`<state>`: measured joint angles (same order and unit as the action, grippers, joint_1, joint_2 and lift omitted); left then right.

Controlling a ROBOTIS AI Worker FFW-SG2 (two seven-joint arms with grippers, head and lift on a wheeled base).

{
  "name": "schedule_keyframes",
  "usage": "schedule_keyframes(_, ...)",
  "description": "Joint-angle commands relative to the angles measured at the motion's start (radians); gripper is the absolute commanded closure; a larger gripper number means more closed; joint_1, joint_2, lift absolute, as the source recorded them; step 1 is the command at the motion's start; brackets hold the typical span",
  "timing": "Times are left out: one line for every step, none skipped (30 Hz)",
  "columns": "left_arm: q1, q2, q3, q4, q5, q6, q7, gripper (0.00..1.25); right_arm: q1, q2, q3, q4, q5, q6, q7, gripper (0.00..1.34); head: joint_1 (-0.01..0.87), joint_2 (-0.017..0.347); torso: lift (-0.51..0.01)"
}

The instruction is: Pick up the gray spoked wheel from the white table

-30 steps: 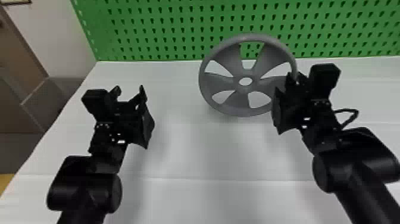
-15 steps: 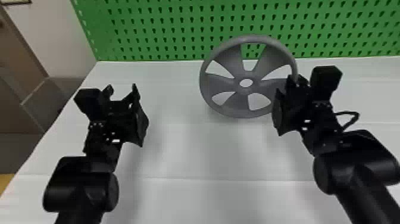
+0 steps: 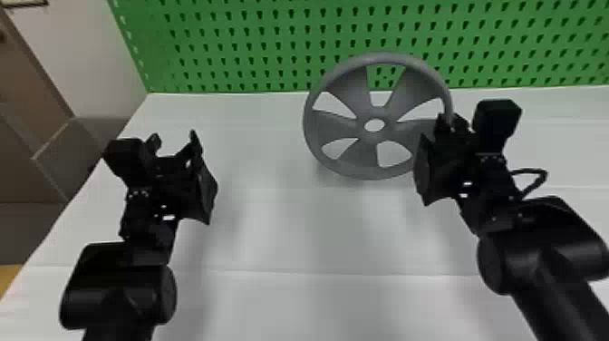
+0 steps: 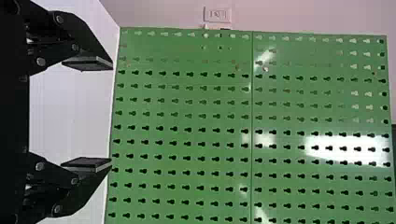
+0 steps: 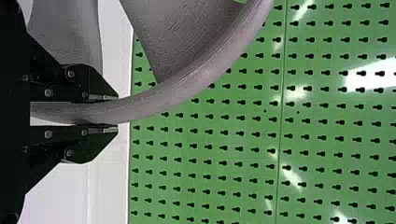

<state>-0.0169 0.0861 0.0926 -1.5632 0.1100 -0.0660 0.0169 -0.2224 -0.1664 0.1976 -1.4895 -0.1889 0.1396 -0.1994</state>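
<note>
Five broad spokes, flared toward the rim, are joined to a small pierced hub in the gray spoked wheel point(image 3: 380, 172). Five openings are left between them, and fine parallel lines are shown across the gray in the right wrist view. In the head view, the wheel is placed toward 2 o'clock from the centre, its upper part seen against the green perforated metal panel point(image 3: 253, 41). Whether its lower edge is touching the white surface point(image 3: 290, 308) cannot be told, though a soft shadow is cast just beneath. At its 3 o'clock side, the rim is clamped between the fingers of the black right gripper point(image 3: 449, 123). Well apart from the wheel, toward its 9 o'clock, the black left gripper point(image 3: 174, 136) is held over the surface, its fingers point(image 4: 88, 63) spread wide with nothing gripped.

Compared with the earlier head views, the left gripper has been shifted toward 9 o'clock, farther from the wheel. Almost no change is shown in the wheel or the right gripper, and the same part of the rim is still grasped.
</note>
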Motion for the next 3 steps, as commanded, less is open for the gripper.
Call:
schedule_keyframes(0.0,0.0,0.001,0.0,-0.001,0.0,0.0,0.51,0.0,-0.002,0.0,0.0,-0.006,0.0,0.0,1.18,0.779,0.12,-0.067)
schedule_keyframes(0.0,0.0,0.001,0.0,-0.001,0.0,0.0,0.51,0.0,-0.004,0.0,0.0,-0.006,0.0,0.0,1.18,0.779,0.12,-0.067)
schedule_keyframes(0.0,0.0,0.001,0.0,-0.003,0.002,0.0,0.51,0.0,-0.004,0.0,0.0,-0.007,0.0,0.0,1.18,0.779,0.12,-0.067)
